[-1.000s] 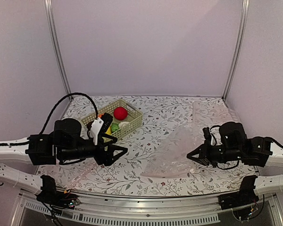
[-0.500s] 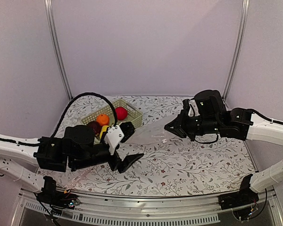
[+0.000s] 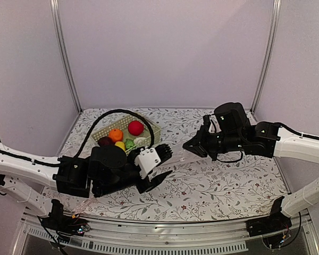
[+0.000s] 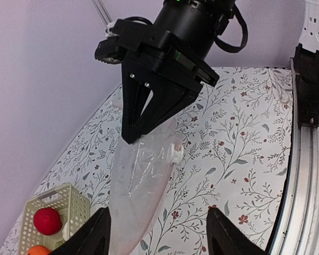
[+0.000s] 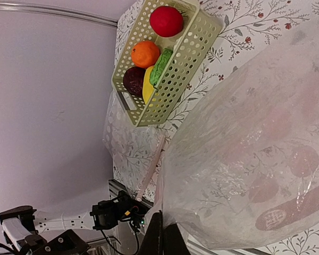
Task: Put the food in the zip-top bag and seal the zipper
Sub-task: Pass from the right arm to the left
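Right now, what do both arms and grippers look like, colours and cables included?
They match: the left arm and right arm have white link shells with black joint and wrist housings. The left gripper and right gripper are black with tapering, wedge-shaped fingers. A white block sits behind the left one. A black cable loops above the left arm.

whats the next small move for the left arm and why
Probably ease the open left gripper to the edge of the zip-top bag by the white slider and pinch it: the right gripper holds the bag up, shut on its edge, and the food sits in the basket.
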